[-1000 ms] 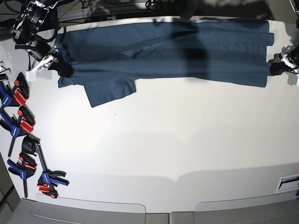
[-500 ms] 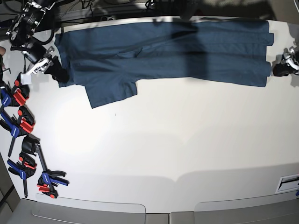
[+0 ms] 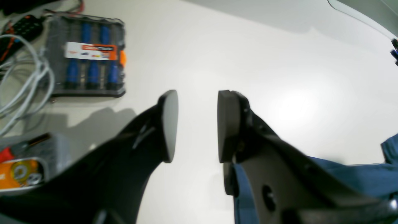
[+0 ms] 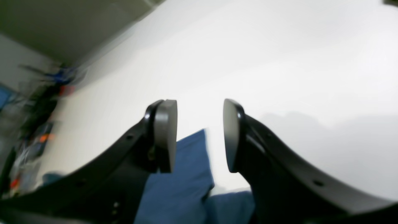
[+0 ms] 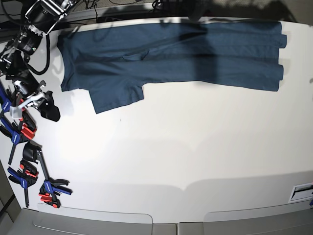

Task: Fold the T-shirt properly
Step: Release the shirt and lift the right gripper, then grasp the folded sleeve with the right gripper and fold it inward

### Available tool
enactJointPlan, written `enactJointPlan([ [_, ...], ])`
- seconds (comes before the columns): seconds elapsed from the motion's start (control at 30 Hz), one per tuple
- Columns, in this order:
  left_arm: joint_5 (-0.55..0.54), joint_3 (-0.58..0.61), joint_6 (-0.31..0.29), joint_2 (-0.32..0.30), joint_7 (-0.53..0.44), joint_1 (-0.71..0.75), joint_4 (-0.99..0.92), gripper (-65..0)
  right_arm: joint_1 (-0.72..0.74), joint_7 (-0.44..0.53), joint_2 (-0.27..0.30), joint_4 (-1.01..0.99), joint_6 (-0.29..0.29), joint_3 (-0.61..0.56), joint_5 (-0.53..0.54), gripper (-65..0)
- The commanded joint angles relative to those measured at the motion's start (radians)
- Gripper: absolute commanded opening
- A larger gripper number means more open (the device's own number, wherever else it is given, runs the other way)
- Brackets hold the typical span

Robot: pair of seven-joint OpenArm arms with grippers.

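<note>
Since the earlier frames both arms have let go and pulled off the cloth: right gripper (image 5: 49, 111) now sits at 9 o'clock of the table (image 5: 171, 147), near the clamps (image 5: 22, 132); the left arm has left the base view. T-shirt (image 5: 171, 54) lies folded lengthwise at 12 o'clock along the far edge, one sleeve sticking out toward 6 o'clock, unmoved. Right gripper jaws apart, nothing between, cloth below them in the wrist view. Left gripper (image 3: 197, 126) jaws apart, empty, over bare table; screwdriver case (image 3: 88, 56) at 10 o'clock of it.
</note>
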Motion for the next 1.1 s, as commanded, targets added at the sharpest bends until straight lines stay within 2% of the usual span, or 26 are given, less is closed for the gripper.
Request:
enactJointPlan([
  [0.0,-0.014,-0.010,-0.004,-0.031,-0.025,-0.008,0.016,-45.6,0.023,0.049,0.013,0.006,0.006,-0.021,-0.015,-42.4],
  [0.1,-0.007,-0.010,-0.004,-0.025,-0.028,-0.008,0.014,-45.6,0.031,0.124,-0.001,-0.011,0.006,-0.119,-0.139,-42.4],
  [0.23,-0.006,-0.010,-0.004,-0.021,-0.027,-0.008,0.014,-45.6,0.031,0.168,-0.026,-0.014,0.006,-0.261,-0.272,-42.1],
  [0.33,-0.006,-0.010,-0.004,-0.016,-0.027,-0.008,0.014,-45.6,0.030,0.219,-0.054,-0.016,-0.003,-0.338,-0.399,-34.5],
  [0.37,-0.006,-0.010,-0.004,-0.015,-0.027,-0.008,0.014,-45.6,0.031,0.244,-0.063,-0.019,-0.030,-0.356,-0.439,-32.5],
  [0.47,-0.006,-0.010,-0.004,-0.014,-0.027,-0.008,0.014,-45.6,0.031,0.309,-0.088,-0.027,-0.100,-0.393,-0.525,-31.9],
  [0.53,-0.006,-0.010,-0.004,-0.014,-0.027,-0.008,0.014,-45.6,0.040,0.313,-0.101,-0.039,-0.134,-0.399,-0.555,-31.9],
  [0.77,-0.006,-0.010,-0.004,-0.014,-0.027,-0.008,0.014,-45.6,0.111,0.296,-0.111,-0.193,-0.163,-0.399,-0.587,-31.9],
  [0.97,-0.006,-0.010,-0.004,-0.014,-0.027,-0.008,0.014,-45.6,0.143,0.221,-0.115,-0.283,-0.140,-0.399,-0.510,-32.2],
  [1.0,-0.006,-0.010,-0.004,-0.014,-0.027,-0.008,0.014,-45.6,0.143,0.197,-0.116,-0.283,-0.130,-0.399,-0.490,-33.2],
  [1.07,-0.006,-0.010,-0.004,-0.014,-0.027,-0.008,0.014,-45.6,0.143,0.153,-0.116,-0.283,-0.119,-0.399,-0.456,-39.3],
])
